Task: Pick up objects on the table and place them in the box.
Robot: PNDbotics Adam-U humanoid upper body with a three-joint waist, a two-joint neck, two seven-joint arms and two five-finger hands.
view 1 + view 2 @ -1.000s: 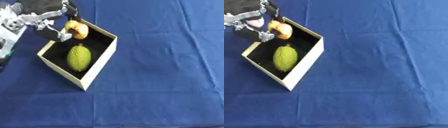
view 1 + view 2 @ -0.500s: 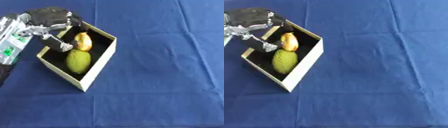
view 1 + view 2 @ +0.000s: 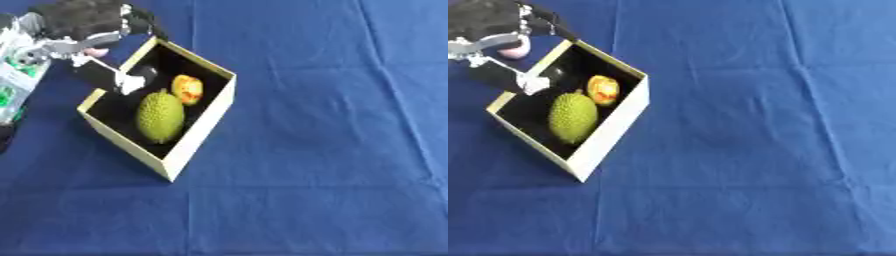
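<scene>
**Over the box, a hand that has let go**

Above the far-left corner of the box [image 3: 199, 145], the left hand [image 3: 83, 22] hangs with its fingers relaxed and holding nothing; one pale-tipped finger [image 3: 129, 82] points down into the box's dark inside. The right hand shows in neither view.

Two things lie in the box: a green spiky fruit [image 3: 159, 115] along the middle, and a smaller yellow-and-red fruit [image 3: 186, 89] just beyond it, touching or nearly touching it, toward the far wall. The blue cloth [image 3: 332, 150] around the box shows one more thing to fetch, a pink round one partly hidden by the hand.

Judging by this, the placing step is finished for the small fruit, and the release is the step in hand. The next move calls for lifting the hand straight up clear of the box wall without catching the rim, then going for the pink item.

Much of the left arm is cut off by the left edge. A darker rounded shape beside the finger may be a shadow or another object; I cannot tell which.
</scene>
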